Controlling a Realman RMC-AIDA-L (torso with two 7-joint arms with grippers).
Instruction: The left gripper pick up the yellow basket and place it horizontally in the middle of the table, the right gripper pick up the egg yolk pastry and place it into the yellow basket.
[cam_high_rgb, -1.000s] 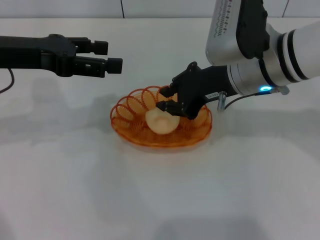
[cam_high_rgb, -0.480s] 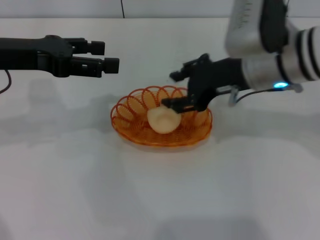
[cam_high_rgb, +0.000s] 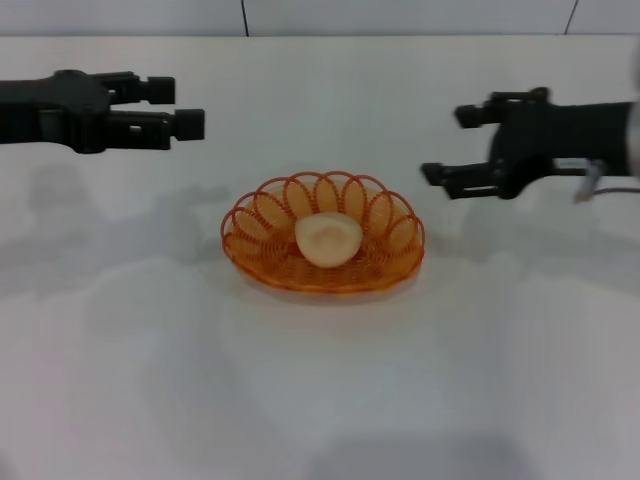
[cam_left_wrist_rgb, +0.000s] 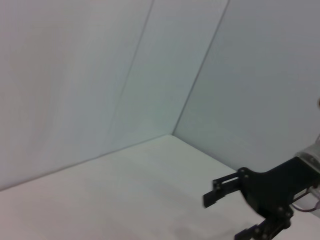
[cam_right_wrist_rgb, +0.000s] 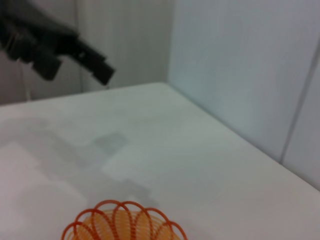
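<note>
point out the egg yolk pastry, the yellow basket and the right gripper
egg yolk pastry (cam_high_rgb: 328, 239), head view, its top
yellow basket (cam_high_rgb: 252, 213), head view, looped rim
right gripper (cam_high_rgb: 446, 145), head view, between its open fingertips

- Left gripper (cam_high_rgb: 182, 106): black two-fingered claw with parallel jaws, on a black arm reaching in horizontally from the left edge of the head view; held in the air, fingers pointing toward the centre, jaws parted with nothing between them.
- Right gripper (cam_high_rgb: 447, 146): black two-fingered claw with parallel jaws, on a black wrist entering from the right edge of the head view; held in the air, fingers pointing toward the centre, jaws spread wide and holding nothing. Seen also in the left wrist view (cam_left_wrist_rgb: 230, 211), fingers apart.
</note>
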